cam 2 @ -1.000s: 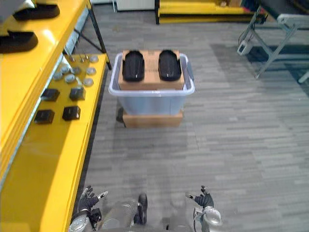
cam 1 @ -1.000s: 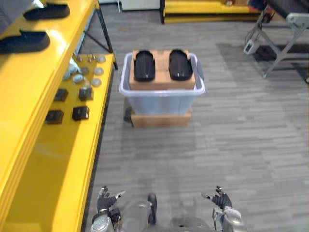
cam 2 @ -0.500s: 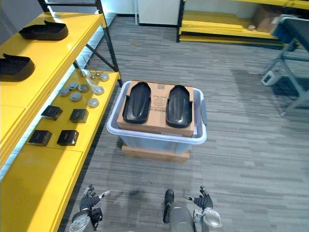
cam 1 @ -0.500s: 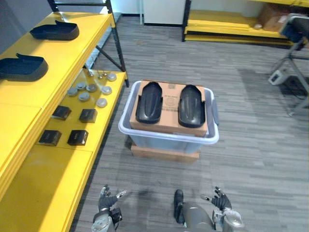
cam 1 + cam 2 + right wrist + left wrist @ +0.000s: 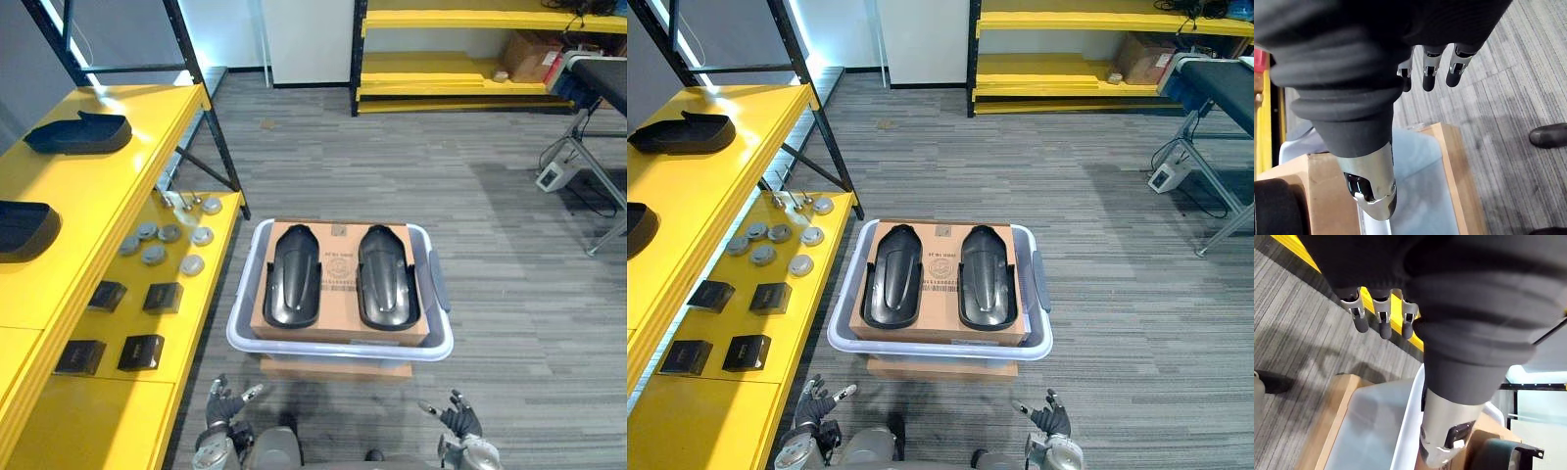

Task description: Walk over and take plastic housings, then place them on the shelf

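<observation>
Two black plastic housings [image 5: 292, 276] [image 5: 388, 278] lie side by side on a cardboard box [image 5: 339, 257] that sits in a pale plastic bin [image 5: 243, 337] on the floor, straight ahead. My left hand [image 5: 224, 404] hangs low at the bin's near left corner, fingers [image 5: 1384, 322] straight and holding nothing. On the near right my right hand [image 5: 458, 421] is the same, its fingers [image 5: 1430, 74] spread over the grey floor. Both hands are short of the bin and apart from it. Two more black housings [image 5: 76, 132] [image 5: 24, 226] rest on the yellow shelf [image 5: 118, 191] to the left.
The shelf's lower level holds small black boxes [image 5: 163, 297] and round metal discs [image 5: 155, 253]. A flat cardboard box [image 5: 333, 369] lies under the bin. Another yellow rack [image 5: 460, 59] stands at the back, and a grey-legged table [image 5: 600, 93] at the far right.
The whole picture has shifted: the camera came closer, so the bin now lies nearer and lower in view. Both hands stay low and open as before.
</observation>
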Tool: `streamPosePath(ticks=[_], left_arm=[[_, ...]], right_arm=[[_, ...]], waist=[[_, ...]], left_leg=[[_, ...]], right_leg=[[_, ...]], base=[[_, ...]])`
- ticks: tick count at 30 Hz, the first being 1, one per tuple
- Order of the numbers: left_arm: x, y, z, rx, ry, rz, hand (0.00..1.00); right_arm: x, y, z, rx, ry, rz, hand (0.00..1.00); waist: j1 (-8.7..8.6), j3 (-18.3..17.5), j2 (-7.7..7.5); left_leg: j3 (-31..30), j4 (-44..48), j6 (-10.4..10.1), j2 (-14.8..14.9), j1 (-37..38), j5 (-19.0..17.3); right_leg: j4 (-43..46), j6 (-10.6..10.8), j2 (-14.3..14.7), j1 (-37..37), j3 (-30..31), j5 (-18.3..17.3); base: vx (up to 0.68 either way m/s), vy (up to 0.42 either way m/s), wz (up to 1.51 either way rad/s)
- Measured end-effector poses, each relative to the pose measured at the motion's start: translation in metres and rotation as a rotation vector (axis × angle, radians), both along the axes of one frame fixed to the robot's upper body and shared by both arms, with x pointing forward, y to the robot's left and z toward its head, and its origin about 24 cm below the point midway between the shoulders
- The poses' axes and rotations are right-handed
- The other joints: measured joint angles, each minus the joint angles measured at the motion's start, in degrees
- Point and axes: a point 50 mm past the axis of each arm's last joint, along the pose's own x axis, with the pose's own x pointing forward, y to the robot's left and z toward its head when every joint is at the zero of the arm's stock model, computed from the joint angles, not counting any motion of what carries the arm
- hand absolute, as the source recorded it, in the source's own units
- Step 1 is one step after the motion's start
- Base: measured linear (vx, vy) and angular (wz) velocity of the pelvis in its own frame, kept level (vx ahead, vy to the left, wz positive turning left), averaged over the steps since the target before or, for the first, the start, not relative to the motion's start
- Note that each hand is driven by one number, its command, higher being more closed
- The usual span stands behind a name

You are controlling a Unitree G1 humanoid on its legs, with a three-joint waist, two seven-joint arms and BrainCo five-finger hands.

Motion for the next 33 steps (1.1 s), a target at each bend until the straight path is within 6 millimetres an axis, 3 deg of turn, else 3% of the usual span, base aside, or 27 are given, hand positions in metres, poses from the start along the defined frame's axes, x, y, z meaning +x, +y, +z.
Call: streamPosePath(ticks=[7,11,17,22,26,33], left_arm=[[-0.002,0.009,0.009,0.046,-0.032,-0.014,0.0],[-0.002,0.011,0.01,0.065,-0.027,-0.036,0.0],[-0.002,0.01,0.01,0.068,-0.027,-0.05,0.0],[0.0,0.005,0.008,0.065,-0.023,-0.086,0.0],[0.009,-0.001,0.009,0.06,-0.04,-0.108,0.0],[0.019,-0.004,0.012,0.068,-0.066,-0.088,0.0]], right_arm=[[0.031,-0.036,0.078,-0.229,-0.341,-0.09,0.0],[0.045,-0.035,0.101,-0.307,-0.433,-0.05,0.0],[0.076,-0.034,0.127,-0.434,-0.515,0.02,0.0],[0.116,-0.039,0.134,-0.527,-0.483,0.086,0.0],[0.15,-0.035,0.138,-0.529,-0.46,0.09,0.0],[0.181,-0.027,0.138,-0.524,-0.389,0.102,0.0]], waist=[[-0.28,-1.6,-1.65],[-0.57,-2.5,-3.05],[-1.32,-2.6,-2.0],[-1.17,-1.9,-1.29],[-0.51,1.7,0.21],[1.85,6.6,1.3]], left_leg=[[1.8,-6.7,0.0,-1.0,3.5,1.9],[1.6,-6.8,0.0,-1.1,3.5,1.9],[-0.3,-6.9,0.4,-1.7,2.2,2.2],[-1.8,-7.1,0.7,-1.8,-0.9,3.9],[-4.2,-7.4,1.1,-1.9,-4.4,5.9],[-6.2,-7.4,1.3,-2.0,-8.4,7.6]], right_leg=[[-0.8,0.5,-0.4,0.1,1.2,-0.3],[-0.8,0.6,-0.4,0.2,0.9,-0.3],[-0.8,0.6,-0.4,-0.6,0.2,-0.3],[-0.8,0.5,0.0,-3.0,-0.9,0.6],[-0.9,0.5,0.1,-5.3,-2.8,1.5],[-2.0,0.6,0.3,-8.3,-4.3,3.1]], base=[[0.09,0.0,-0.11],[0.08,-0.014,0.01],[-0.01,-0.005,0.11],[-0.08,-0.007,0.15],[-0.15,0.004,0.25],[-0.09,0.025,0.14]])
